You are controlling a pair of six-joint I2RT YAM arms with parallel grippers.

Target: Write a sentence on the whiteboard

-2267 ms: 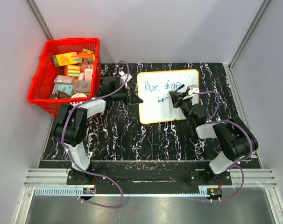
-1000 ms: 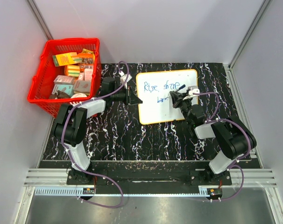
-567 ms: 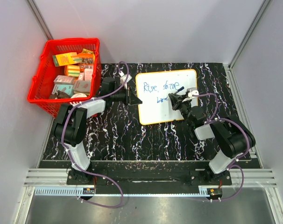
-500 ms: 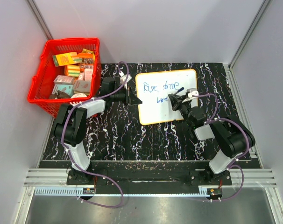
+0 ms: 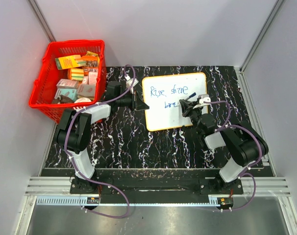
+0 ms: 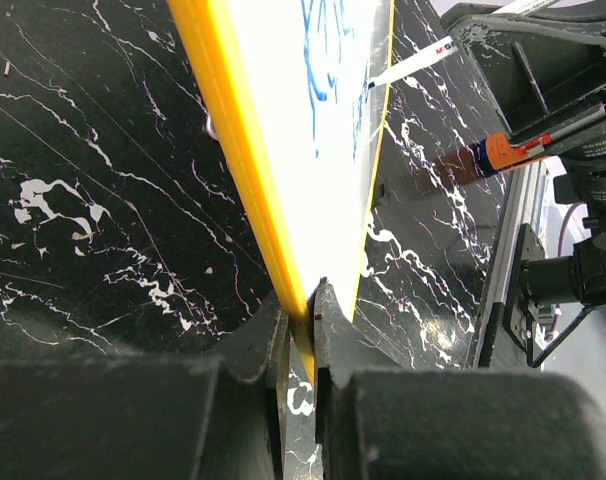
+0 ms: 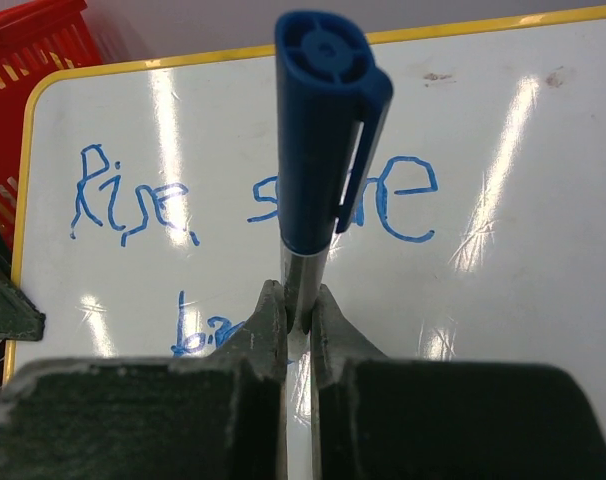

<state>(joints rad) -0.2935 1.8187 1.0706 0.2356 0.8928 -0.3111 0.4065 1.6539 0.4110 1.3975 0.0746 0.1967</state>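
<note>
Whiteboard [image 5: 173, 117]: held tilted above the table [image 5: 124, 142], toward the far edge, right of centre.
Sentence [image 5: 164, 93]: written in blue on the board; "Rise shine" is read, with a second line begun below it.
Left gripper [image 6: 301, 300]: pinched closed on the board's yellow left rim.
Right gripper [image 7: 298, 300]: clamped on a blue-capped marker [image 7: 328, 150], which is held over the second line.
Basket [image 5: 50, 105]: red, at the table's far left corner.

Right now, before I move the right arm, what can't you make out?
- Right wrist view: the marker covers the middle of the sentence's second word; the right gripper cuts off the lower line.
- Top external view: the lower line is too small to read; the gripper hides the marker tip.
- Left wrist view: the whiteboard is nearly edge-on, so its writing is unreadable.
</note>
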